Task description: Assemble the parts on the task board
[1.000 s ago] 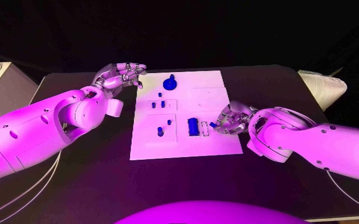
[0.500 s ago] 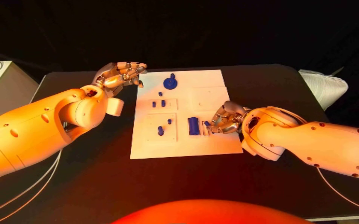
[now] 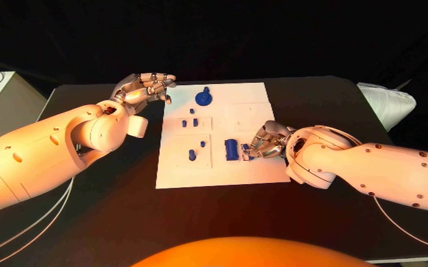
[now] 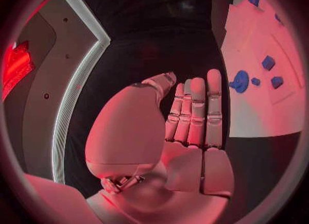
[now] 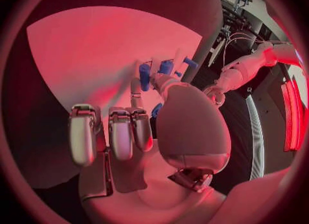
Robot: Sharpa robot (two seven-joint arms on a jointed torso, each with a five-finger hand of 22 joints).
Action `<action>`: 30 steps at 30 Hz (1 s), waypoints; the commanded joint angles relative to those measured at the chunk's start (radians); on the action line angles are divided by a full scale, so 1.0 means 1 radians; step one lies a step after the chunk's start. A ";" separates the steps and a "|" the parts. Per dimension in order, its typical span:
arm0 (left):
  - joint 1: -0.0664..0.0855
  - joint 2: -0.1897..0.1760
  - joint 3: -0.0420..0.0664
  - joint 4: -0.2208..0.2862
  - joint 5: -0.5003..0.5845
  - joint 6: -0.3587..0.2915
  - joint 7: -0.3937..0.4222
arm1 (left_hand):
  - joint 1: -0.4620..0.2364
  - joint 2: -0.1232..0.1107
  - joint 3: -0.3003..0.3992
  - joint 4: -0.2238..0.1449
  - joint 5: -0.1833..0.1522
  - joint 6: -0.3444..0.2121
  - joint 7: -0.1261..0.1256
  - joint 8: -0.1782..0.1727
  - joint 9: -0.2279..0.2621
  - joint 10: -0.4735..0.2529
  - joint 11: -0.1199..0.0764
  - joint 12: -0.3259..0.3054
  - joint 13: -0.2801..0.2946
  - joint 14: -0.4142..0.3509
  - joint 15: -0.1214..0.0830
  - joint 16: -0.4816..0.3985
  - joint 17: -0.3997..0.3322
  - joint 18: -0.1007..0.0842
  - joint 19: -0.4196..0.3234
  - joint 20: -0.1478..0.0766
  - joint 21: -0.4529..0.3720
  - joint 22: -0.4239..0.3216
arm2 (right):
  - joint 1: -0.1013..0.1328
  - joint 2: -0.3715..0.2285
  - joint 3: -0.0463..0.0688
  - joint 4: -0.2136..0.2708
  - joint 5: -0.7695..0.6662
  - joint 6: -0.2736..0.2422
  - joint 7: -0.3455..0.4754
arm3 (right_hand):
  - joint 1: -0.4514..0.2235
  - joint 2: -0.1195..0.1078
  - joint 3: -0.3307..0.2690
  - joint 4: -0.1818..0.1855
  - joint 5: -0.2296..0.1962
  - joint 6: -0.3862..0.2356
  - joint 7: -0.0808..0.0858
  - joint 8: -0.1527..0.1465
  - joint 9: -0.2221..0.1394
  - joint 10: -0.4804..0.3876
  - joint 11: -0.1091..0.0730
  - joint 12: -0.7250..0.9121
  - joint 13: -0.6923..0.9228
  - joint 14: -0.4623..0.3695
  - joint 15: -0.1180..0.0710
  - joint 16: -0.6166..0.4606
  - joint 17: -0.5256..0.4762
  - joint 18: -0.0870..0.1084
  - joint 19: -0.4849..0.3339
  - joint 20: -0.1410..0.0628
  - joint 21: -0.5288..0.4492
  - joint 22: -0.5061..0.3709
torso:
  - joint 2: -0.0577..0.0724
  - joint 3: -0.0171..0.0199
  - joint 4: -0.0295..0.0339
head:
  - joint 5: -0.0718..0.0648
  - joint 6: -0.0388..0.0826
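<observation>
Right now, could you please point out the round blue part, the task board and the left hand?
Round blue part (image 3: 204,99), head view, its disc.
Task board (image 3: 250,174), head view, bare near corner.
Left hand (image 3: 143,88), head view, its back.
</observation>
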 commanded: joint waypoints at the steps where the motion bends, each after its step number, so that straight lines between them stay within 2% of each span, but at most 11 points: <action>1: 0.000 0.000 0.001 0.004 -0.003 0.023 0.000 | -0.001 0.005 -0.001 0.004 0.003 0.001 0.004 0.002 -0.001 0.005 0.000 -0.006 -0.002 0.006 -0.002 -0.005 0.001 0.006 0.006 0.000 -0.004 0.000 | -0.002 0.004 0.000 -0.001 -0.032 0.049 -0.003 | -0.017 -0.002 -0.009 -0.001 -0.006 0.000 0.003 0.001 -0.001 0.103 -0.004 0.002 0.263 0.104 -0.004 0.004 0.263 -0.007 0.076 -0.007 -0.006 0.224 | 0.000 0.0003 -0.0003 | 0.002 -0.002; 8: 0.000 -0.001 0.001 0.005 -0.004 0.027 -0.003 | -0.003 0.006 -0.001 0.006 0.003 0.001 0.004 0.002 -0.001 0.005 0.001 -0.007 -0.002 0.007 -0.002 -0.005 0.001 0.006 0.006 0.000 -0.004 0.000 | -0.002 0.012 0.000 -0.005 -0.048 0.059 -0.004 | -0.028 -0.003 -0.014 0.000 -0.009 -0.001 0.004 0.001 0.000 0.103 -0.003 0.002 0.263 0.104 -0.003 0.004 0.263 -0.006 0.074 -0.007 -0.012 0.223 | 0.001 0.0002 -0.0012 | 0.003 -0.003; 19: 0.000 -0.002 0.001 0.006 -0.004 0.028 -0.005 | -0.004 0.006 -0.001 0.007 0.003 0.001 0.004 0.002 -0.001 0.005 0.001 -0.007 -0.002 0.007 -0.001 -0.005 0.001 0.006 0.006 0.000 -0.005 0.000 | -0.002 0.024 0.000 -0.016 -0.060 0.023 -0.004 | -0.041 0.001 -0.019 0.001 -0.011 0.000 0.004 0.001 0.000 0.103 -0.003 0.002 0.263 0.104 -0.003 0.004 0.263 -0.006 0.075 -0.006 -0.011 0.223 | 0.001 0.0004 -0.0002 | 0.004 -0.002; 23: 0.000 -0.003 0.001 0.007 -0.004 0.028 -0.005 | -0.005 0.007 -0.002 0.008 0.003 0.001 0.004 0.002 -0.001 0.004 0.001 -0.007 -0.002 0.007 -0.001 -0.005 0.001 0.006 0.006 0.000 -0.005 -0.001 | -0.002 0.026 0.000 -0.021 -0.061 0.014 -0.003 | -0.097 0.018 -0.033 0.002 -0.013 0.001 0.005 0.000 -0.001 0.103 -0.002 0.002 0.263 0.104 -0.002 0.004 0.263 -0.006 0.075 -0.006 -0.011 0.224 | 0.001 0.0003 -0.0009 | 0.004 -0.001; 26: 0.000 -0.004 0.001 0.008 -0.004 0.027 -0.005 | -0.005 0.007 -0.002 0.008 0.003 0.001 0.004 0.002 -0.001 0.004 0.001 -0.007 -0.002 0.007 -0.001 -0.005 0.001 0.006 0.006 0.000 -0.005 -0.001 | -0.003 0.028 0.000 -0.022 -0.060 0.009 -0.003 | -0.125 0.017 -0.046 0.002 -0.016 0.001 0.005 -0.001 -0.001 0.103 -0.002 0.002 0.263 0.104 -0.002 0.004 0.263 -0.006 0.075 -0.005 -0.013 0.223 | 0.002 0.0008 -0.0005 | 0.004 -0.002; 28: 0.000 -0.004 0.001 0.008 -0.004 0.027 -0.006 | -0.005 0.007 -0.002 0.008 0.003 0.001 0.004 0.002 -0.001 0.004 0.001 -0.007 -0.002 0.007 -0.001 -0.005 0.001 0.006 0.006 0.000 -0.005 -0.001 | -0.003 0.029 0.000 -0.022 -0.058 0.006 -0.001 | -0.152 0.013 -0.065 0.001 0.028 0.002 0.004 0.001 0.001 0.103 -0.003 0.002 0.263 0.104 -0.003 0.004 0.263 -0.006 0.075 -0.006 -0.012 0.224 | 0.001 0.0008 -0.0003 | 0.004 -0.001; 30: 0.000 -0.004 0.001 0.008 -0.004 0.027 -0.007 | -0.006 0.007 -0.002 0.009 0.003 0.000 0.004 0.002 -0.002 0.004 0.001 -0.007 -0.002 0.007 -0.001 -0.005 0.002 0.006 0.006 0.000 -0.005 -0.001 | -0.003 0.030 0.000 -0.020 -0.056 0.006 0.001 | -0.171 0.013 -0.079 0.002 0.028 0.003 0.004 0.002 0.002 0.103 -0.003 0.002 0.263 0.104 -0.003 0.004 0.263 -0.006 0.075 -0.006 -0.013 0.224 | 0.001 0.0008 -0.0003 | 0.003 -0.001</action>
